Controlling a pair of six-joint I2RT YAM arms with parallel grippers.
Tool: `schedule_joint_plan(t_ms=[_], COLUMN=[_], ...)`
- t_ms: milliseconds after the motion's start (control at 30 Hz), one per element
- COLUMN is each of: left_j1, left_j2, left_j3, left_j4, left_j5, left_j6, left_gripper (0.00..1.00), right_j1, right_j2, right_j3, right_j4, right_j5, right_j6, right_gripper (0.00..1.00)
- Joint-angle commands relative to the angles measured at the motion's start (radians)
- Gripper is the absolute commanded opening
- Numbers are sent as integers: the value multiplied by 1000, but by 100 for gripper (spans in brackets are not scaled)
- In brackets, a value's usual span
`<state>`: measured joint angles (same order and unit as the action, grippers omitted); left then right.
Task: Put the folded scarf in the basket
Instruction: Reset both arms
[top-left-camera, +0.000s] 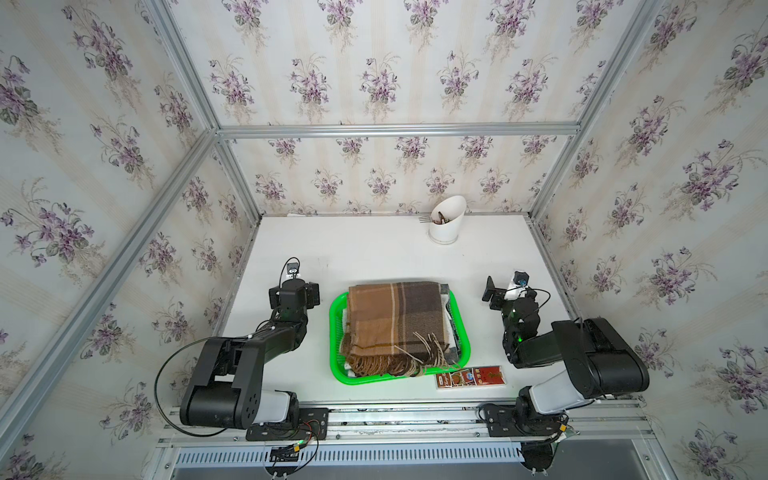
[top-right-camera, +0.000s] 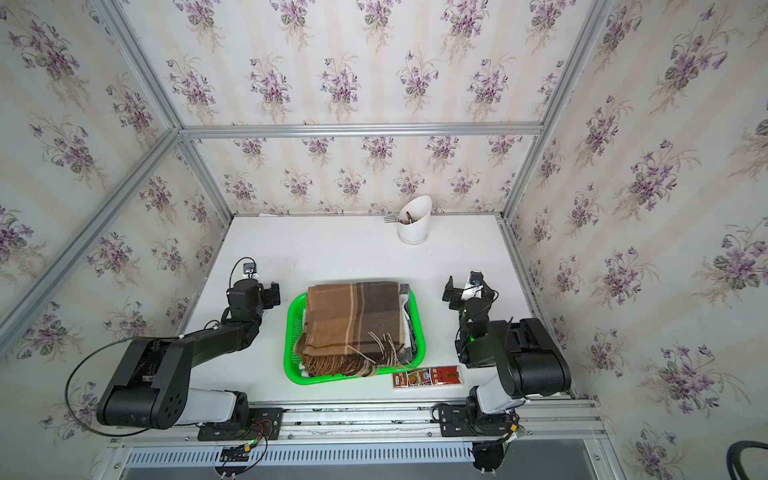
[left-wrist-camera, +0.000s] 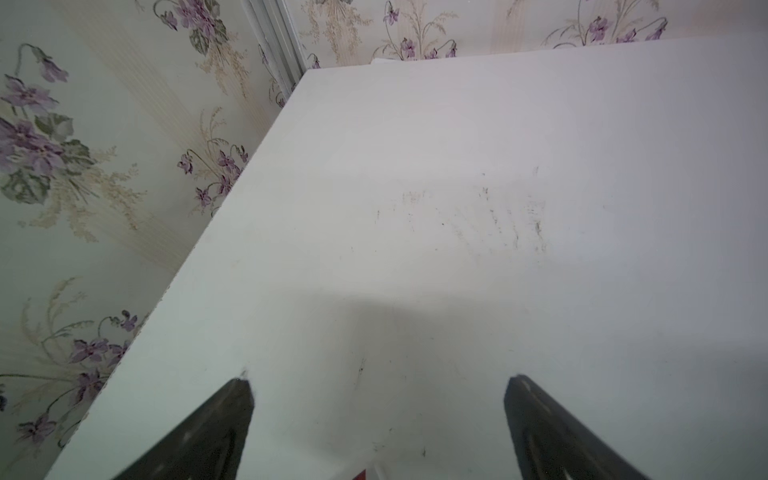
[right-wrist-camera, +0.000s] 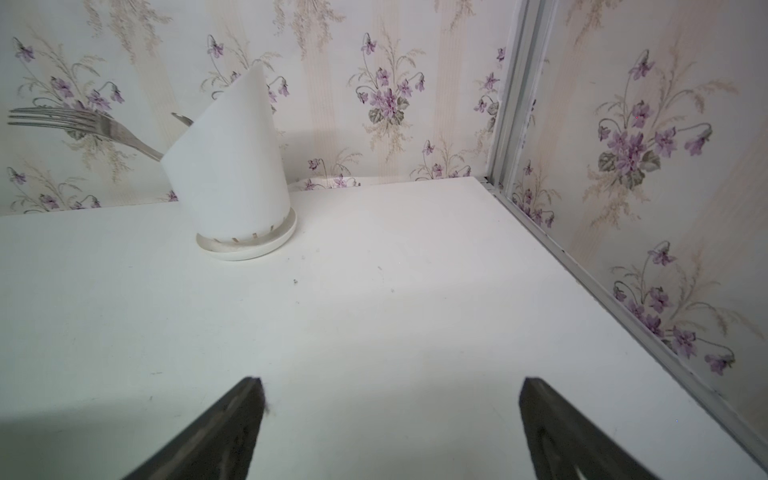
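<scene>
Both top views: folded scarf (top-left-camera: 397, 322) in green basket (top-left-camera: 333, 328), axis 12–6, 3 o'clock of my nearer left end effector (left-wrist-camera: 378, 380); it and right end effector (right-wrist-camera: 390, 380) spread, empty.

I see a white desk (top-left-camera: 374, 257) boxed in by walls of violet-flowered wallpaper (top-left-camera: 374, 62) on an aluminium frame (top-left-camera: 395, 130). Toward the far right of the desk, near the back wall, a white utensil cup (top-left-camera: 448, 222) with a slanted top stands upright on a round, saucer-like base. A fork (right-wrist-camera: 83, 124) leans out of it, tines reaching sideways past the rim; the right wrist view shows this best. Near the front edge, right of centre, a flat red and brown packet (top-left-camera: 469, 376) lies on the desk; I cannot read its print. In the left wrist view I make out faint dark scuff marks (left-wrist-camera: 515, 224) on the bare surface.
</scene>
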<state>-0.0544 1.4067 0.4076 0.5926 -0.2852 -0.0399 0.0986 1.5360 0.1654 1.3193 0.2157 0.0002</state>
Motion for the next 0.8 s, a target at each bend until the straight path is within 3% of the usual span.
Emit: schedule_joint_plan(t_ms=[0, 100, 167, 767], left_j1=[1, -1, 2, 18], left_j2=[32, 111, 78, 88], left_j3=[7, -50, 9, 19], left_j4=[121, 312, 142, 142], left_j5=[68, 80, 82, 113], left_j6=[40, 65, 39, 40], left_gripper=[99, 99, 99, 99], right_j1=[-1, -1, -2, -3], right_j2=[10, 10, 7, 9], right_j3=[1, 27, 38, 37], right_j4=[88, 39, 12, 14], right_j5=[-25, 16, 40, 40], right_j6=[-19, -1, 13, 14], right_gripper=[100, 100, 100, 100])
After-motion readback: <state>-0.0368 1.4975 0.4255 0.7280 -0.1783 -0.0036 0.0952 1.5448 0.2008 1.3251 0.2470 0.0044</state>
